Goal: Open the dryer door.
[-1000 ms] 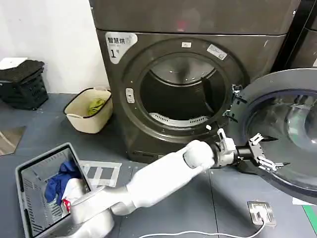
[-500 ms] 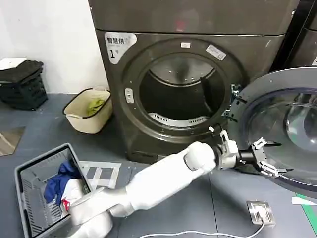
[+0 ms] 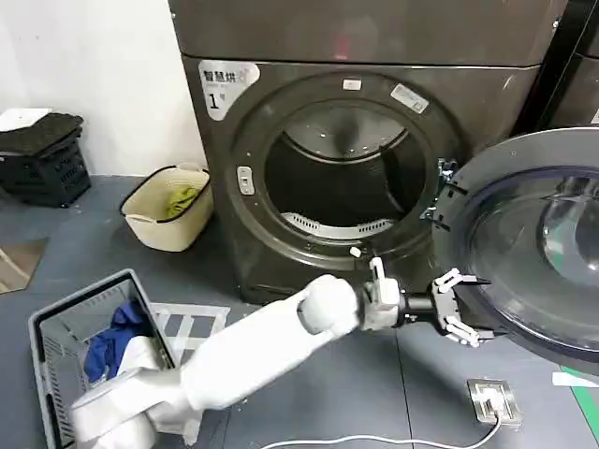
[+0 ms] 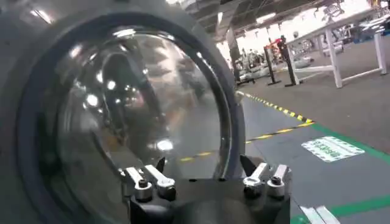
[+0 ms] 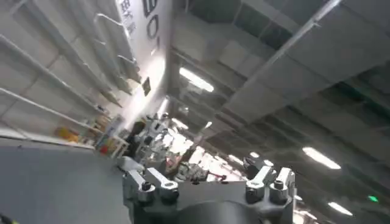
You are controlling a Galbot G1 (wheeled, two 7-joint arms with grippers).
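Grey basket (image 3: 65, 369): lower left of the head view, on the floor, holding blue and white laundry
Floor plate (image 3: 491, 400): small metal fitting at lower right, white cable running from it
Left arm (image 3: 253, 351): white, stretched from lower left towards centre right
Left gripper (image 3: 460, 307): centre right of the head view, fingers (image 4: 143, 182) spread apart, holding nothing, just at the lower left edge of the dryer door; in the left wrist view the glass sits close in front of the fingertips, contact cannot be told
Dryer door (image 3: 538, 248): swung fully open at the right edge of the head view, hinged on the machine's right side, inner face and domed glass showing
Cream tub (image 3: 168, 206): left of the machine, yellow-green cloth inside
Dryer (image 3: 374, 56): grey-brown, upper centre, white "1" label (image 3: 225, 84) at its upper left, drum opening (image 3: 342, 178) uncovered
Black crate (image 3: 42, 159): far left, by the white wall
Right gripper (image 5: 207, 182): fingers apart, empty, pointed up at a ceiling with strip lights
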